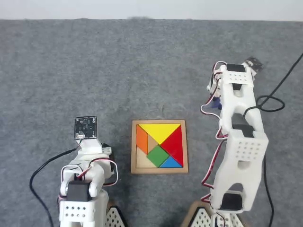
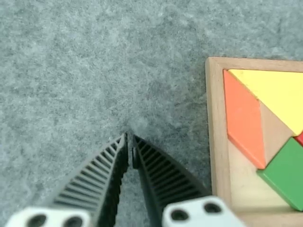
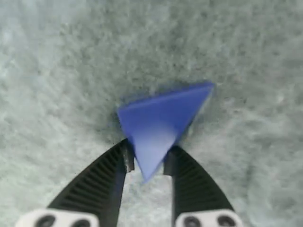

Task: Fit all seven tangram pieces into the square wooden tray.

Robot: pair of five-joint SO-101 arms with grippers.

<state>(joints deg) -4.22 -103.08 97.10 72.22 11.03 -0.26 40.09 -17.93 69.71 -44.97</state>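
Observation:
The square wooden tray (image 1: 159,122) lies on the grey mat between the arms. In it sit a yellow triangle (image 1: 158,129), a red triangle (image 1: 174,144), an orange parallelogram (image 1: 141,138), a green square (image 1: 157,155), a light blue triangle (image 1: 170,162) and a tan triangle (image 1: 152,142). Bare wood shows at its near left corner (image 1: 142,162). My right gripper (image 3: 148,158) is shut on one corner of a dark blue triangle (image 3: 163,118), far right of the tray (image 1: 217,103). My left gripper (image 2: 129,140) is shut with nothing in it, beside the tray's left rim (image 2: 214,123).
Grey carpet-like mat (image 1: 118,66) covers the table, with wide free room behind and left of the tray. Black cables trail from the left arm (image 1: 40,170) and the right arm (image 1: 277,94). The arm bases stand at the near edge.

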